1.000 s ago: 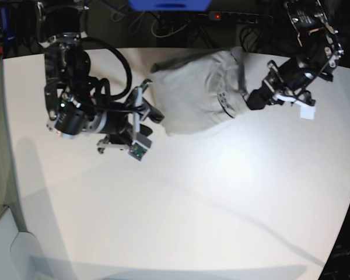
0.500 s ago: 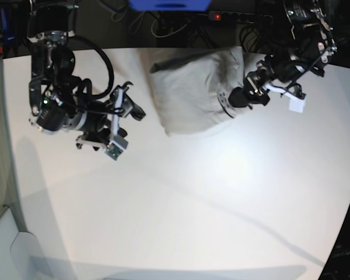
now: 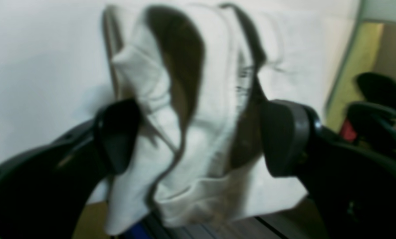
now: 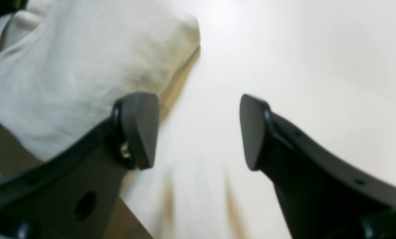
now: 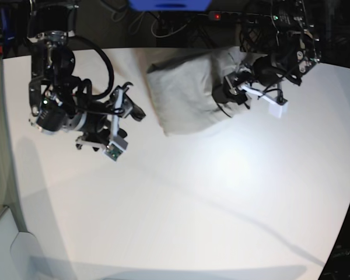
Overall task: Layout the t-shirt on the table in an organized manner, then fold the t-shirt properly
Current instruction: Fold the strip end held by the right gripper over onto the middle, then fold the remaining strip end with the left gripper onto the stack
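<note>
The beige-grey t-shirt (image 5: 184, 90) lies bunched in a lump at the back of the white table (image 5: 192, 204). My left gripper (image 5: 223, 96) is at the shirt's right edge. In the left wrist view its jaws (image 3: 201, 139) stand wide open around folds of the t-shirt (image 3: 214, 109), with the dark neck label (image 3: 243, 83) just ahead. My right gripper (image 5: 137, 109) is a short way left of the shirt. It is open in the right wrist view (image 4: 198, 132), with only bare table (image 4: 284, 49) between the fingers and the t-shirt (image 4: 68, 73) beyond its left finger.
A power strip with a red light (image 5: 221, 16), cables and a blue object (image 5: 169, 4) lie behind the table's back edge. The shirt's back part hangs near that edge. The table's curved edge (image 5: 338, 233) runs down the right side.
My left arm has moved left onto the shirt's right edge and its jaws have opened. My right gripper drew back left from the shirt, then stayed put. The shirt has bunched slightly.
</note>
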`<state>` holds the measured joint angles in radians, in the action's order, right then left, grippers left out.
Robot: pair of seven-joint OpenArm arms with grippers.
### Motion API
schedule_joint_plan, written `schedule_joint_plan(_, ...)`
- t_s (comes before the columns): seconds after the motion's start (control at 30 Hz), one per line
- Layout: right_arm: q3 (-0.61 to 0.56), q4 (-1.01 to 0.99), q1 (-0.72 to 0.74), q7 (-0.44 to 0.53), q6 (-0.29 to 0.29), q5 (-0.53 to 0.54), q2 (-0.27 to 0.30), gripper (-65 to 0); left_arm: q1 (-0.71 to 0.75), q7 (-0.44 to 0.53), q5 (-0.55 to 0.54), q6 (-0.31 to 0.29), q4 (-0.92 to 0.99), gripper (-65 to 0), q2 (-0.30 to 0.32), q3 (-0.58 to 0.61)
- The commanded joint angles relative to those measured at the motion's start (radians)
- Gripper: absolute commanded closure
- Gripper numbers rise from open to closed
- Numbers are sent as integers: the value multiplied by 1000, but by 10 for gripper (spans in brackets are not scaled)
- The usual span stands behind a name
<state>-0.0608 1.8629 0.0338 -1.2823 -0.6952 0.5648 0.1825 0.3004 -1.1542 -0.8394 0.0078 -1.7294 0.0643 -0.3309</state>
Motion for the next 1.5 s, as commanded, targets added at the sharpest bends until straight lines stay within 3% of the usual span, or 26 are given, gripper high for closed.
schedule_joint_plan(0.0, 3, 14, 18, 17, -3, 18, 2, -389, -16, -7, -2, 1, 9, -562, 4, 0)
schedule_joint_plan(0.23, 3, 14, 18, 20, -3, 18, 2, -389, -53, 23, 61, 1, 128, -557, 4, 6)
schedule_joint_plan(0.3, 3, 14, 18, 20, -3, 18, 2, -388, -60, 52, 78, 1, 151, -520, 9, 43)
schedule_joint_plan(0.37, 3, 14, 19, 20, -3, 18, 2, -388, -77, 85, 98, 1, 182, -436, 15, 112)
schedule_joint_plan(0.6, 5, 17, 24, 23, -3, 18, 38, -388, -188, 133, 266, 1, 362, -7, 16, 306)
schedule_joint_plan(0.7, 8, 17, 38, 19, -3, 18, 55, -388, -237, 128, 351, 1, 378, -13, 25, 384)
schedule_joint_plan(0.8, 78, 17, 41, 17, -3, 18, 76, -388, -313, 132, 409, 1, 378, -4, 88, 533)
schedule_joint_plan(0.93, 172, 16, 61, 16, -3, 18, 79, -388, -421, 132, 420, 1, 378, -4, 156, 720)
schedule_joint_plan(1.1, 233, 14, 62, 16, -3, 18, 111, -388, -542, 141, 421, 1, 378, -4, 187, 838)
schedule_joint_plan(1.2, 264, 14, 59, 16, -3, 18, 116, -388, -594, 205, 458, 1, 381, -4, 190, 892)
schedule_joint_plan(1.47, 295, 14, 56, 16, -3, 18, 148, -388, -637, 429, 760, 1, 388, -4, 187, 1123)
